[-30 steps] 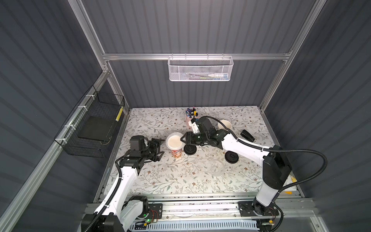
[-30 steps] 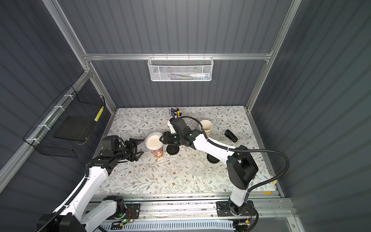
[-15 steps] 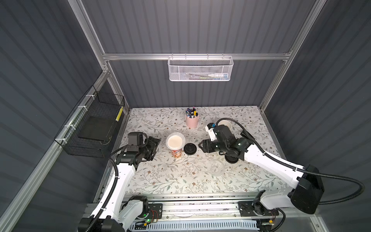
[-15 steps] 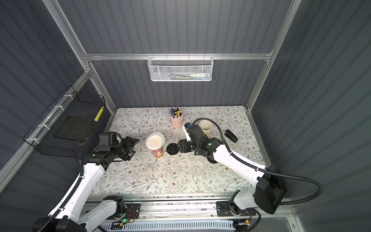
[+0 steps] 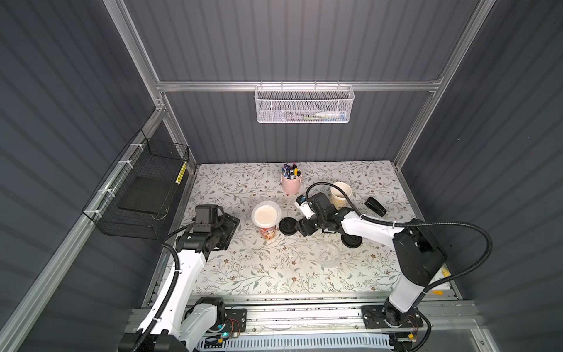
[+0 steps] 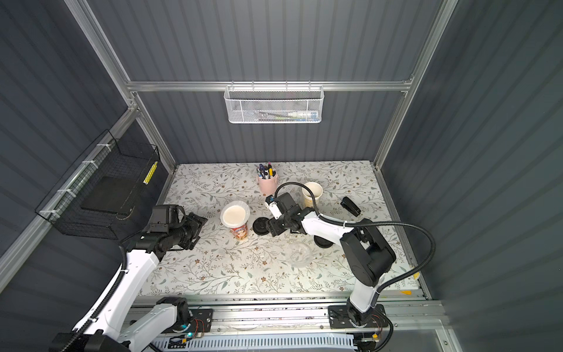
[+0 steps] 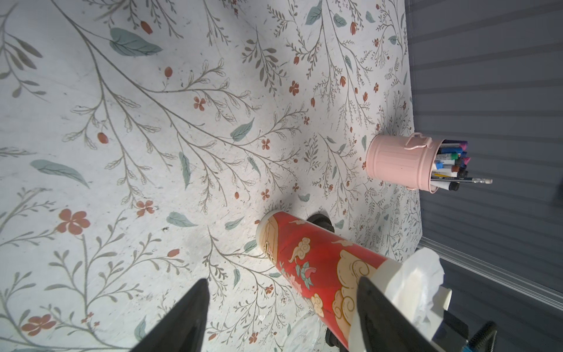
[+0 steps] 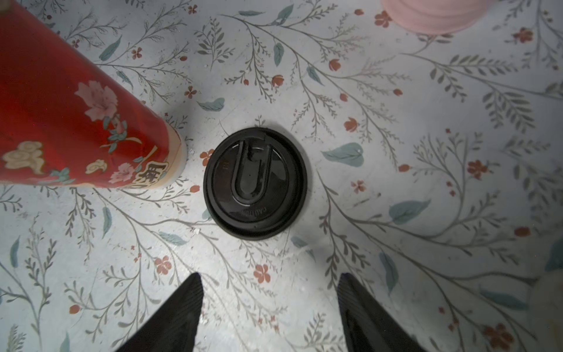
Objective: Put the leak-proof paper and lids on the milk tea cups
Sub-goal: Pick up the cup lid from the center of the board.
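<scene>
One sheet of leak-proof paper [image 5: 265, 214] lies over the mouth of the red cup [image 5: 268, 235] in the middle of the table [image 5: 243, 274], its crinkled edge hanging past the rim. We judge that half of the job is done. The second sheet [image 5: 327, 255] lies flat on the table, nearer and to the right, well apart from the cream cup [image 5: 340, 196], which stands uncovered at the far right.

Several things could go wrong. The sheet on the red cup looks loose, so a brush from either arm could slide it off or tip the tall cup. The second sheet is thin and flat on the table, so a pinch may miss it, crumple it or drag it along. The right wrist view is centred on a black lid [image 8: 255, 183] just right of the red cup; closing there would pick up the wrong thing.

The left fingers [image 7: 189, 317] stand wide apart, high at the left of the red cup, holding and touching nothing. The right fingers [image 8: 182, 311] are also spread wide and empty, short of the lid, with bare table between them.
</scene>
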`<state>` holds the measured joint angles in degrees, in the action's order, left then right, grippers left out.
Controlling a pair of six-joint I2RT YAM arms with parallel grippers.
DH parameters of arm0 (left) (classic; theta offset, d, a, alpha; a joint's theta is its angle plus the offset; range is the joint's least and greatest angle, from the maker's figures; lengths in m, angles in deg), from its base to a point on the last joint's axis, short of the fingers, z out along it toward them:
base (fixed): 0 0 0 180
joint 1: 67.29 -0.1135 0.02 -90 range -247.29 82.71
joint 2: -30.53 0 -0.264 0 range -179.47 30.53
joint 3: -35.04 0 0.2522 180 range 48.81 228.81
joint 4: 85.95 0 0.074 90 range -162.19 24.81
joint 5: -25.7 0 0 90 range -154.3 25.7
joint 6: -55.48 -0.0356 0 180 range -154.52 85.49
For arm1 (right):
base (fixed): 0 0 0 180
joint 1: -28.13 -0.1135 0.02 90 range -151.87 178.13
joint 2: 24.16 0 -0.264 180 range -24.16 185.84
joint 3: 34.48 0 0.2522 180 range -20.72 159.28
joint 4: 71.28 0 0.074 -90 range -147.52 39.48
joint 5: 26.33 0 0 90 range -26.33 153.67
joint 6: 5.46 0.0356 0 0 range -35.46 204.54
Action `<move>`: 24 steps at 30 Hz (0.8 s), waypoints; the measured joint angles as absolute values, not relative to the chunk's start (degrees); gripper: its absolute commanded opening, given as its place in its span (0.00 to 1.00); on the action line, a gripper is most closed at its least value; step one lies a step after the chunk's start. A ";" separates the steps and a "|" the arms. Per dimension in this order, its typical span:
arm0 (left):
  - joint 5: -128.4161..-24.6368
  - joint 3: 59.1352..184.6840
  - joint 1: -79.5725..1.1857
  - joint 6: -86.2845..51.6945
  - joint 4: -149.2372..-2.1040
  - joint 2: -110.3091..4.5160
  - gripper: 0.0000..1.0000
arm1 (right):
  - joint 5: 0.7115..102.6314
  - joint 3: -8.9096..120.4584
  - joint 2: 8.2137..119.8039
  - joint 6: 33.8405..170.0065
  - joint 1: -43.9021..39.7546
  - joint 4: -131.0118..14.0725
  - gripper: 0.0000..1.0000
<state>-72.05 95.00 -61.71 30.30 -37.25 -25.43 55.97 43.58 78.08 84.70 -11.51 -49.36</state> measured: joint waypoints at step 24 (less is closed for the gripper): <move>-71.76 94.74 -61.71 29.93 -37.47 -27.29 0.77 | 53.19 48.08 89.62 78.06 -13.43 -59.69 0.74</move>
<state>-71.76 94.74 -61.71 29.93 -37.47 -27.29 53.19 48.08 89.62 78.06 -13.43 -59.69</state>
